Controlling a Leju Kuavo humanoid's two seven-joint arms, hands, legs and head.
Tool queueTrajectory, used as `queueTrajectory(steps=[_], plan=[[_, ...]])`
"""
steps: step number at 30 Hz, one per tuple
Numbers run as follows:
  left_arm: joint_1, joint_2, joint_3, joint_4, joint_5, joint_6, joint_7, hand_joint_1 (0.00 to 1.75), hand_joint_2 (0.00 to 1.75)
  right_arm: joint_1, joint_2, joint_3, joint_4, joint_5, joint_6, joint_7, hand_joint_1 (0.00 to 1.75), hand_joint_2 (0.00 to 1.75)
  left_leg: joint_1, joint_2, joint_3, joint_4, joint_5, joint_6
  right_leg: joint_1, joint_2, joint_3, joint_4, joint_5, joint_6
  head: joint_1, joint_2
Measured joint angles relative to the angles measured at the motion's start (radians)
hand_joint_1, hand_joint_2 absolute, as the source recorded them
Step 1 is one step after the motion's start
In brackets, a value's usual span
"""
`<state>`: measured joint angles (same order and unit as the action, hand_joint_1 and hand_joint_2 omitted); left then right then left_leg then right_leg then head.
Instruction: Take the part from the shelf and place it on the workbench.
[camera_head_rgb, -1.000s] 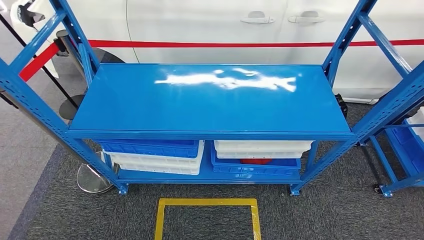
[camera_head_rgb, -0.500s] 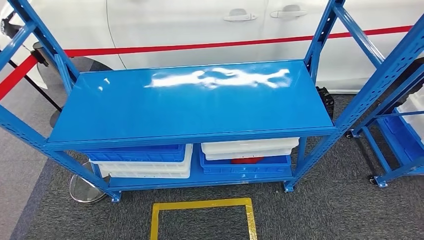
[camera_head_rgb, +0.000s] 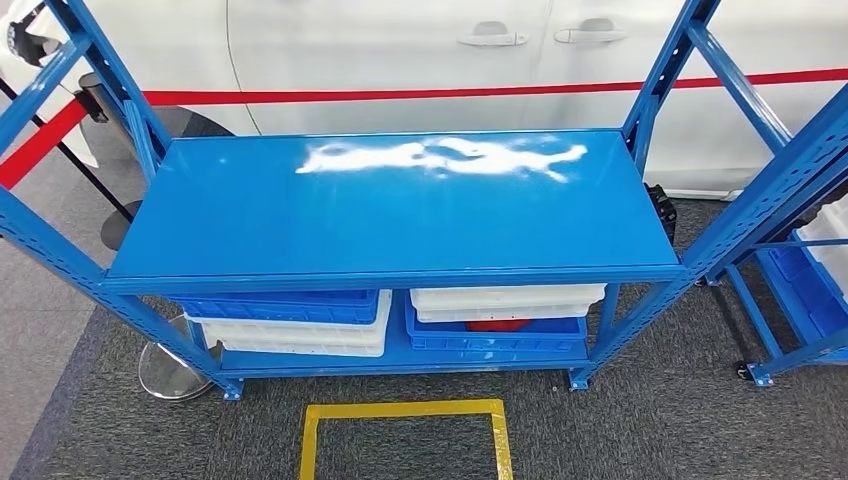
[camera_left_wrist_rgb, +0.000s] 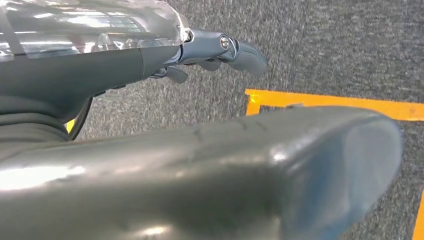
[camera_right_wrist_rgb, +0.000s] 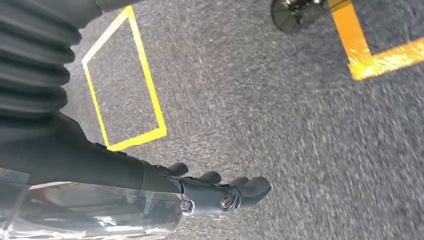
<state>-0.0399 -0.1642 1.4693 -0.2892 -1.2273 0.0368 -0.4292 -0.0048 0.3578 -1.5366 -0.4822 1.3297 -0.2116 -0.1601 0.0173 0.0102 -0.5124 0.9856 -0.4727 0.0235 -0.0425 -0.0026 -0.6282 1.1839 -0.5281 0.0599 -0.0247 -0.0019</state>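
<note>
I face the blue steel shelf (camera_head_rgb: 395, 205) mid-frame, left hand (camera_left_wrist_rgb: 220, 50) and right hand (camera_right_wrist_rgb: 220, 192) empty, fingers loosely apart, hanging over carpet since nothing's reachable.

The shelf (camera_head_rgb: 390, 205) looked like painted blue metal, its top smooth and glossy enough to throw a white glare, its uprights perforated. The bins (camera_head_rgb: 290, 320) beneath seemed moulded plastic, blue and white, with a dull sheen. The floor (camera_head_rgb: 650, 420) was rough grey carpet, matt, marked with smooth yellow tape (camera_head_rgb: 405, 408). The left hand (camera_left_wrist_rgb: 220, 50) and right hand (camera_right_wrist_rgb: 220, 192) showed dark, semi-gloss plastic under clear glossy covers
</note>
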Motion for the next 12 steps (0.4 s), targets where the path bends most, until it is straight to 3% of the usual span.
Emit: queueTrajectory(steps=[1,2,4,5,12], plan=[[0.0,0.001,0.0,0.0,0.001,0.001,0.001,0.0,0.44,0.0,0.001,0.0,0.0,-0.006,-0.001,-0.001,0.0,1.75,0.003,-0.001,-0.004,0.012,-0.009,-0.008,-0.006,0.002,0.027,-0.062,0.027,0.011,0.002,0.0],[0.0,0.002,0.0,0.0,0.002,0.002,0.003,0.0,0.87,-0.001,0.002,0.0,0.001,-0.011,-0.002,-0.002,0.0,1.75,0.003,-0.002,-0.009,0.027,-0.019,-0.017,-0.009,0.005,0.047,-0.109,0.045,0.006,0.002,0.0],[-0.002,0.004,0.001,-0.001,0.003,0.006,0.006,0.0,1.75,-0.003,0.004,0.0,0.002,-0.018,0.0,-0.003,0.0,1.75,0.0,-0.004,-0.019,0.044,-0.03,-0.028,-0.008,0.011,0.056,-0.137,0.045,-0.011,0.004,0.0],[-0.003,0.004,0.002,0.0,0.003,0.008,0.007,0.0,1.75,-0.004,0.004,0.0,0.002,-0.019,0.001,-0.003,0.0,1.75,-0.001,-0.005,-0.019,0.044,-0.031,-0.03,-0.007,0.012,0.054,-0.136,0.046,-0.023,0.003,0.0],[-0.004,0.002,0.006,0.0,0.0,0.021,0.018,0.0,1.75,-0.006,0.004,0.0,0.002,-0.015,0.015,0.004,0.0,1.75,0.004,-0.006,-0.014,0.028,-0.024,-0.042,0.001,0.011,0.053,-0.136,0.043,-0.031,0.003,0.0]])
